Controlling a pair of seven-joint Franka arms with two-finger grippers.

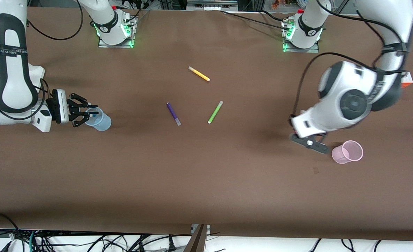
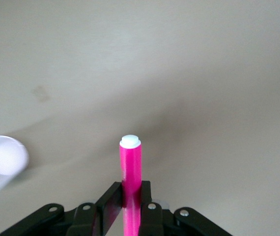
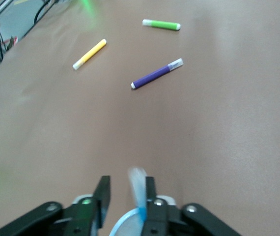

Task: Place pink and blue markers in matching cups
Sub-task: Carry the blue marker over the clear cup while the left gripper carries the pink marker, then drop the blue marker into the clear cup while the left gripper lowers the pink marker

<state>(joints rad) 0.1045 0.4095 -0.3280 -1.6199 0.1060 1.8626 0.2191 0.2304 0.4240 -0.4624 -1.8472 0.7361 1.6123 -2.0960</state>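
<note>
On the tabletop [image 1: 206, 168], your front view showed the right pincer [image 1: 87, 113] at the blue cup's [image 1: 100, 119] rim; the pink cup [image 1: 348, 152] stood beside the left pincer [image 1: 311, 142].

Your left wrist view showed the left pincer [image 2: 130, 206] clamped on the pink marker [image 2: 130, 182].

Your right wrist view showed the right pincer [image 3: 127, 199] slightly parted, the blue marker [image 3: 139, 189] against one finger above the blue cup [image 3: 127, 223].
</note>
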